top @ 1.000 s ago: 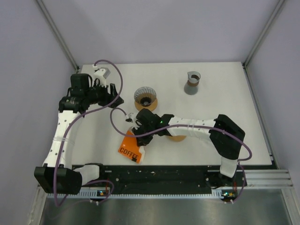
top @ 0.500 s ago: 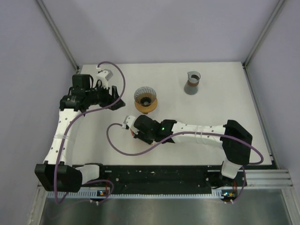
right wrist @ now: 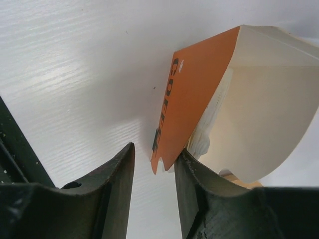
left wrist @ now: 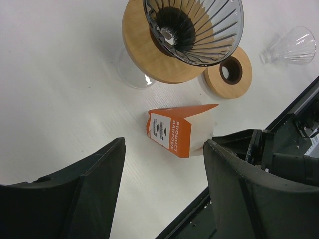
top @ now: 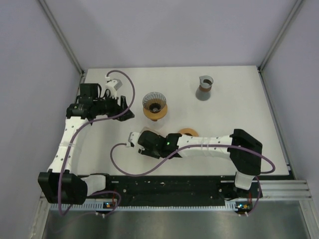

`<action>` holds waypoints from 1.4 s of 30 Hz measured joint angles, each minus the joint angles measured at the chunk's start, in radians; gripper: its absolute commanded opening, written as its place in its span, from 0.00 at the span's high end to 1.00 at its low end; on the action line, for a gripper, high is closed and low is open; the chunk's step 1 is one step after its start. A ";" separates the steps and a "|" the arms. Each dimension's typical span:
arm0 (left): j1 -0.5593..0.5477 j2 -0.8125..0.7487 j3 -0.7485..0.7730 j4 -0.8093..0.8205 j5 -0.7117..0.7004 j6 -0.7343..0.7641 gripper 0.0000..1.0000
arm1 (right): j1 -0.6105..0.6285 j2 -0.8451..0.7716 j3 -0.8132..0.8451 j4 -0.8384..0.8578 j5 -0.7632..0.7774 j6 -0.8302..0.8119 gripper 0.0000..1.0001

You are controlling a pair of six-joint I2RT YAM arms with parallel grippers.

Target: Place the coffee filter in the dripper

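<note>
Carton [right wrist: 194, 94] of filters [right wrist: 212, 119] lies on white table [left wrist: 60, 74], just in front of dripper [left wrist: 194, 30], on the near-edge side; in the top view it is hidden under the right gripper [right wrist: 153, 155]. Orange card face stands on edge, long axis running down toward the fingers, "COFFEE" lettering along it, open mouth to the right of the wrist view. White crimped paper inside.

Right fingers are narrowly parted with the flap corner in the gap, touching one finger only. Left gripper [left wrist: 164, 144] is spread wide and empty, above the carton.

Dripper: ribbed clear cone, flat round wood collar. Wood ring [left wrist: 229, 74] lies beside it.
</note>
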 measured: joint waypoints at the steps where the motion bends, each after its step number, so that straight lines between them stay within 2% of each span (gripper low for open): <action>1: 0.000 0.000 -0.004 0.004 0.004 0.000 0.30 | 0.001 0.000 0.000 0.000 -0.004 0.000 0.59; 4: 0.000 0.000 -0.023 0.012 0.013 -0.001 0.30 | 0.000 -0.010 0.000 -0.001 -0.024 0.004 0.54; 12: 0.000 0.000 -0.038 0.026 0.039 -0.005 0.28 | 0.000 -0.114 -0.002 0.006 -0.088 0.013 0.51; 17: -0.005 0.000 -0.050 0.029 0.054 -0.005 0.27 | -0.012 -0.192 -0.037 0.030 -0.124 0.041 0.62; 23: -0.038 -0.012 -0.062 0.036 0.061 -0.004 0.29 | -0.100 -0.327 -0.190 0.085 -0.160 0.103 0.75; 28: -0.078 -0.012 -0.069 0.043 0.057 -0.003 0.35 | -0.153 -0.343 -0.253 0.140 -0.165 0.136 0.75; 42: -0.142 0.000 -0.147 0.102 0.033 -0.016 0.42 | -0.155 -0.239 -0.259 0.265 -0.160 0.147 0.82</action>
